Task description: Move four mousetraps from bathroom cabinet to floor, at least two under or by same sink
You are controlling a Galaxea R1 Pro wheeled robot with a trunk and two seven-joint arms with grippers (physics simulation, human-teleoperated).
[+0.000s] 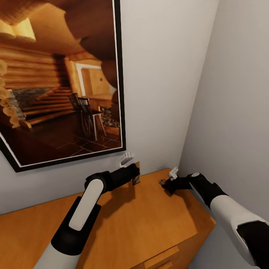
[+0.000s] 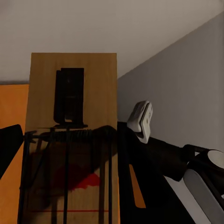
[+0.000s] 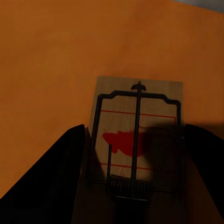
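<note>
The orange-tan cabinet (image 1: 130,224) has its flat top under both arms. My left gripper (image 1: 135,172) is at the back edge by the wall, shut on a mousetrap (image 1: 136,179) held up on end above the top. In the left wrist view that mousetrap (image 2: 74,93) stands between the gripper's (image 2: 70,149) dark fingers (image 2: 9,144), its upper end against the wall. My right gripper (image 1: 165,184) is low near the back right corner, open. Its fingers (image 3: 65,163) straddle a second mousetrap (image 3: 140,100) lying flat on the cabinet top (image 3: 56,56), with a thin gap on one side.
A large black-framed picture (image 1: 59,82) of a log interior hangs on the wall behind the cabinet. A grey side wall (image 1: 231,93) closes in on the right, close to my right arm. A drawer front with a handle (image 1: 160,257) shows at the cabinet's near edge.
</note>
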